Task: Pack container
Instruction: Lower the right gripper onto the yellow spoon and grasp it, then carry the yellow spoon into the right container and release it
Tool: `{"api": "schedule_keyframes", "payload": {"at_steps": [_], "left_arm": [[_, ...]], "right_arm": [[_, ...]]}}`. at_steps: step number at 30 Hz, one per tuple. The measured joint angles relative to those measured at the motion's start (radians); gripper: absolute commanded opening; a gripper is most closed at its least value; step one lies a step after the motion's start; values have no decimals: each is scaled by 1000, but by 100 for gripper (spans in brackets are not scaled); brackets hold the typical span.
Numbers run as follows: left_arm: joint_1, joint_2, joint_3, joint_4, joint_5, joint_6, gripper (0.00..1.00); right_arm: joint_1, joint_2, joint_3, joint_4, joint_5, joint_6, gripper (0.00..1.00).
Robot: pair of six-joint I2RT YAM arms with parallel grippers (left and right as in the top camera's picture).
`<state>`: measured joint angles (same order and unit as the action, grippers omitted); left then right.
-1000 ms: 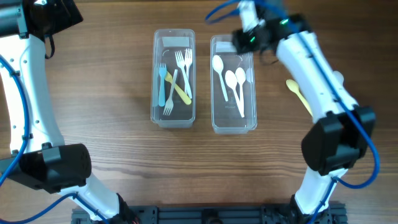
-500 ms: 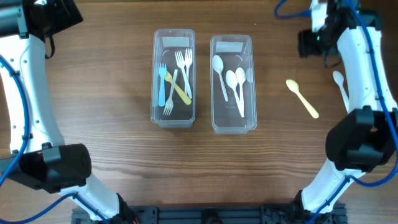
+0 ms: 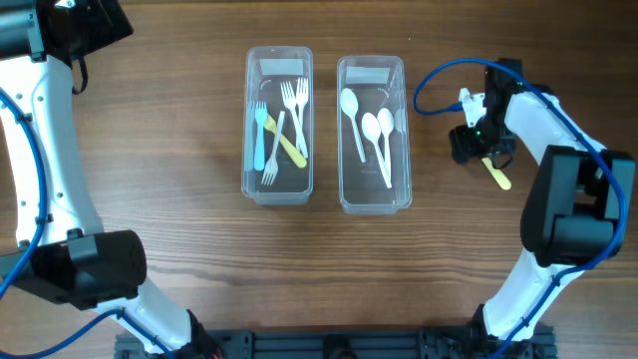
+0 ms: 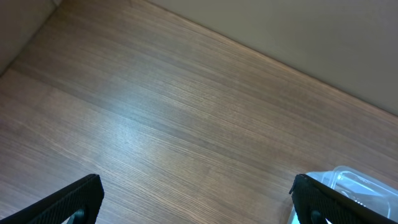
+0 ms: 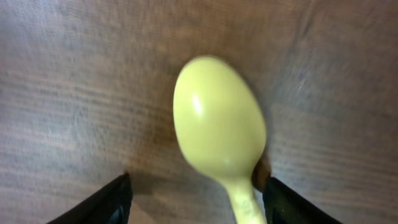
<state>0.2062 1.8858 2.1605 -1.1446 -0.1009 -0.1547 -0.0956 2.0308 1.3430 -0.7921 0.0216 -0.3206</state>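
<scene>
While the right hand (image 3: 475,146) hangs low over the desk (image 3: 179,229), its two fingers stand apart with the bowl of the yellow spoon (image 5: 217,118) lying between them. In the right wrist view one dark finger (image 5: 115,200) shows a strip of bare wood between itself and the bowl. The other finger (image 5: 287,200) sits very close to the bowl's edge, and whether it touches cannot be told. The hand is open and grips nothing. The spoon lies flat, hollow side up, with its handle running back under the hand. From overhead, the end of that handle pokes out from beneath the hand on the side away from the containers.

Well apart from this hand, toward the other arm, stands the spoon container (image 3: 345,140), holding white spoons (image 3: 373,132). Just beyond it is the fork container (image 3: 251,140), with white, blue and yellow forks (image 3: 283,120).

The left hand (image 4: 196,200) is spread wide over bare desk, holding nothing. A clear container corner (image 4: 356,184) shows just beside one of its fingers.
</scene>
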Motion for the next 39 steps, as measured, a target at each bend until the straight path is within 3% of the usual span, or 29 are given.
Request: {"api": "schedule_keyframes", "payload": {"at_steps": [5, 9, 14, 17, 29, 39], "left_arm": [[0, 0, 0, 0, 0, 0, 100], [0, 0, 0, 0, 0, 0, 100], [0, 0, 0, 0, 0, 0, 100], [0, 0, 0, 0, 0, 0, 100], [0, 0, 0, 0, 0, 0, 100], [0, 0, 0, 0, 0, 0, 100]], "right_arm": [[-2, 0, -4, 69, -4, -11, 45], [-2, 0, -8, 121, -6, -16, 43], [-2, 0, -10, 130, -6, -17, 32], [-2, 0, -9, 129, -6, -17, 18], [-5, 0, 130, 68, -5, 2, 16], [48, 0, 503, -100, -111, 130, 14]]}}
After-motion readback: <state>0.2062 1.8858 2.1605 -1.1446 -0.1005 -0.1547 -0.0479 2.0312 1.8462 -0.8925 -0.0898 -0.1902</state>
